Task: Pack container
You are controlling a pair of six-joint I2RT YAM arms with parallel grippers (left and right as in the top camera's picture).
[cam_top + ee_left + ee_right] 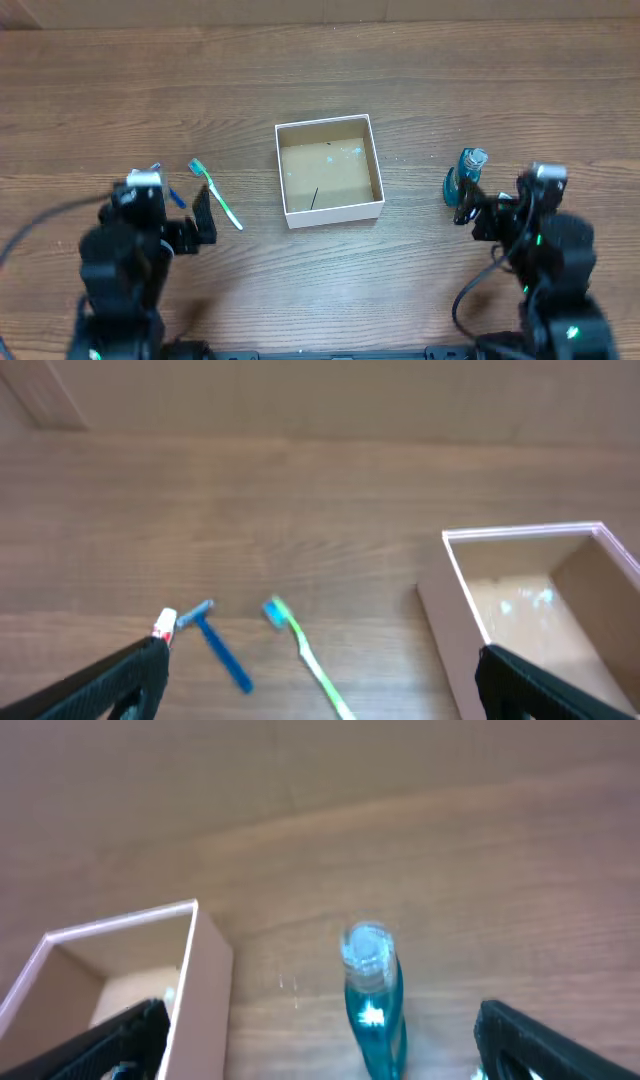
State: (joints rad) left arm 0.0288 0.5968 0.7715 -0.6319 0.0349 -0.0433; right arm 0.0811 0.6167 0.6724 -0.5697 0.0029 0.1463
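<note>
The container (283,170), a square white-walled box with a brown inside, sits mid-table and holds nothing; it shows in the left wrist view (440,610) and right wrist view (205,980). A green toothbrush (222,200) (305,650) and a small blue razor (176,196) (222,650) lie left of it. A teal bottle (466,175) (372,1005) stands upright to its right. My left gripper (197,228) (320,685) is open, above the table, just left of the toothbrush. My right gripper (470,208) (320,1040) is open, its fingers short of the bottle.
A wooden table (320,80) lies under everything. Black cables (470,295) run by the arm bases at the front edge.
</note>
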